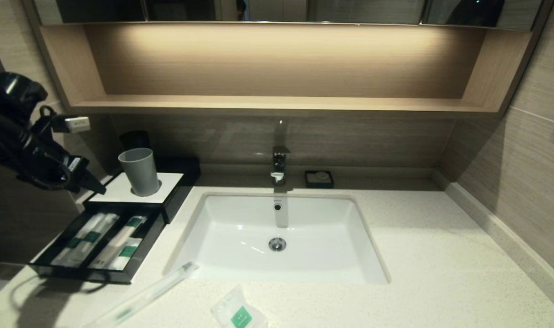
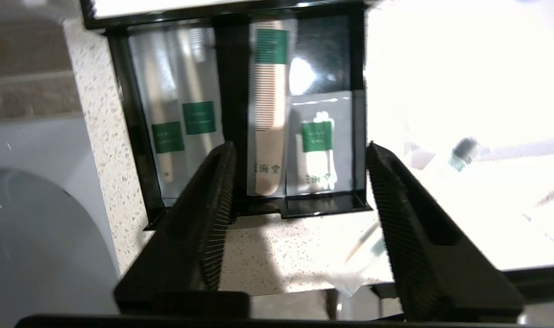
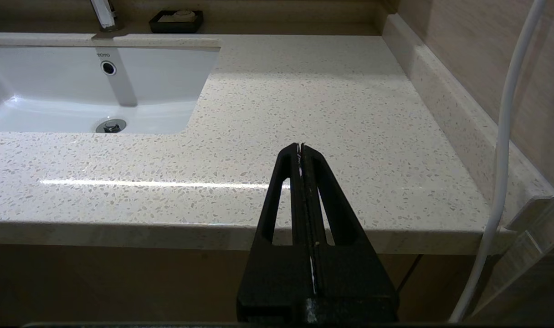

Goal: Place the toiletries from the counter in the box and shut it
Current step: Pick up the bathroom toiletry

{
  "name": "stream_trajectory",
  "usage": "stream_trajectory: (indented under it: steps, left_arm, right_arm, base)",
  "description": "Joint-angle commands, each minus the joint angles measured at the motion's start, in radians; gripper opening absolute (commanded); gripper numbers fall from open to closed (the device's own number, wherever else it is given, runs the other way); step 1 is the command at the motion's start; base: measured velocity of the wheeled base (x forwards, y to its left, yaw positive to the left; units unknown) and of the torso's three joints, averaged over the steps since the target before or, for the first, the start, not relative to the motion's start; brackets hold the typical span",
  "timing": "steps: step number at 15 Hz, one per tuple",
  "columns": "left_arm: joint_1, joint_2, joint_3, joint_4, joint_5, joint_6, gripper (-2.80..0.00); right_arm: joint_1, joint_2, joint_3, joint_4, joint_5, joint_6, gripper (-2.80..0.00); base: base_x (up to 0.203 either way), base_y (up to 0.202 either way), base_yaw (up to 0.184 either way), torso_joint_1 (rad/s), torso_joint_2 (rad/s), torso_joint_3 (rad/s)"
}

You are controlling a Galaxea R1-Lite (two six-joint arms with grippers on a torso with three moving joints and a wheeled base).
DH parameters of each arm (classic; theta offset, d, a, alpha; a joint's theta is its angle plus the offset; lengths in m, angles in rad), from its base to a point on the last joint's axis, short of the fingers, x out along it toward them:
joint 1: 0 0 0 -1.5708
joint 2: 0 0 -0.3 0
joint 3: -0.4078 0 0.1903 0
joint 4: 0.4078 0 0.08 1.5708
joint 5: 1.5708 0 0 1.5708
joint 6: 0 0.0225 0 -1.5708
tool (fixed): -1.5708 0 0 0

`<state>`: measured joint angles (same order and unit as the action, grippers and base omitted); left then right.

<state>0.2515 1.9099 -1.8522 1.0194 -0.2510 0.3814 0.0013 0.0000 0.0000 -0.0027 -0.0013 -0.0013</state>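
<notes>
Left wrist view: box (image 2: pixel 240 207) between fingers (image 2: pixel 213 214).

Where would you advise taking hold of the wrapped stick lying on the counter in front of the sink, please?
Probably near the middle of the stick, coming straight down from above. It lies flat and slanted on the counter, so the open left claw should close across its narrow width, not along its length.

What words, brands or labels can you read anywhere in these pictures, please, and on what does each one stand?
"TOTO": on the inner back wall of the white rectangular sink, above its overflow hole.
"海堂": on the clear wrapper of the beige comb in the black box's open drawer; similar characters on the neighbouring sachet are too blurred.
Green square labels on the wrapped toiletries: print too small to read.
</notes>
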Motion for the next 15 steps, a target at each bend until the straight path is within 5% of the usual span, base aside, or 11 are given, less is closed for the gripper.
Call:
stream_trajectory:
  steps: [1,7,15]
  left_arm:
    - [-0.023,-0.09,0.066,0.005,-0.026,0.106,-2.8]
    - [-0.033,-0.195,0.259,0.009,-0.128,0.314,-2.8]
    - [-0.116,-0.288,0.505,0.001,-0.119,0.407,-2.8]
  right_arm:
    - [0.0,-0.002,0.002,0.0,0.0,0.0,-2.8]
    - [0.0,0.0,0.0,0.0,0.0,0.0,-2.8]
    - [0.0,-0.001,0.001,0.0,0.0,0.0,-2.8]
  base:
    - [0.0,0.0,0.0,0.0,0.0,0.0]
    - [0.0,0.0,0.0,0.0,0.0,0.0]
    - [0.0,0.0,0.0,0.0,0.0,0.0]
